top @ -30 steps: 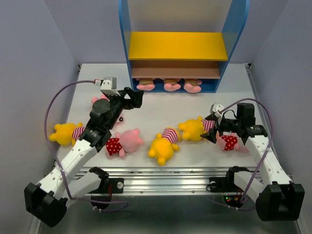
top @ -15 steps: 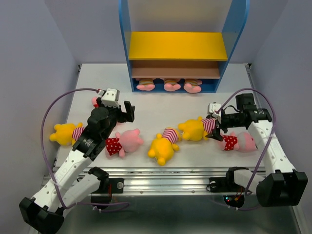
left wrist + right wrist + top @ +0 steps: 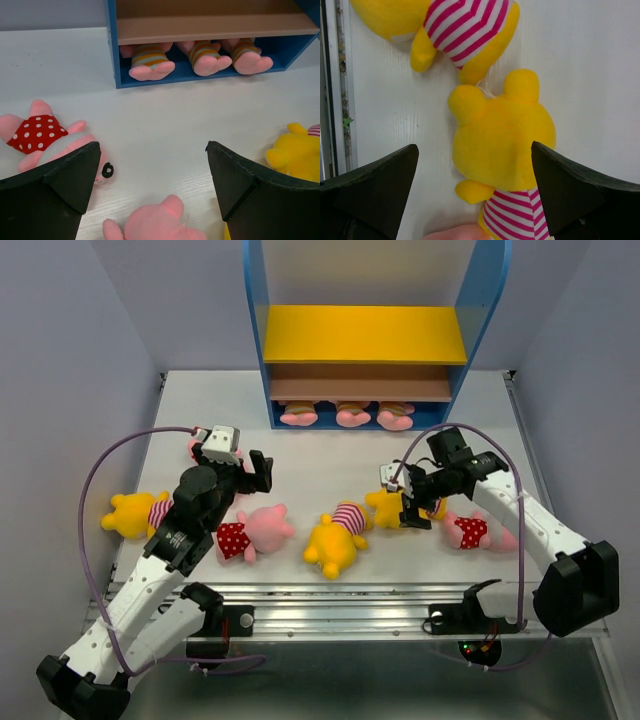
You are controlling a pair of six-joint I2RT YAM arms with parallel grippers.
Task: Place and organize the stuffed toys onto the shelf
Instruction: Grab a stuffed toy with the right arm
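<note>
— Right tool first?
— Spread wide, gripping nothing. Hangs directly over the head of a yellow bear in a red-striped shirt, one finger on either side.
— Beside that?
— Second bear, foot against the first one's ear, lying toward the near edge of the table. Dotted pig just to the right, partly hidden by the arm.
— Left tool?
— Fingers fully parted as well, nothing between them. Hovers above bare table, with a pig in red dots lying to its left, partly behind one finger, and another pink pig on the near side.
— Farther out?
— Third bear near the table's left edge. Shelf at the far side, blue panels standing tall; three pigs in striped shirts lying side by side on its blue base, under the brown board, feet pointing out.
</note>
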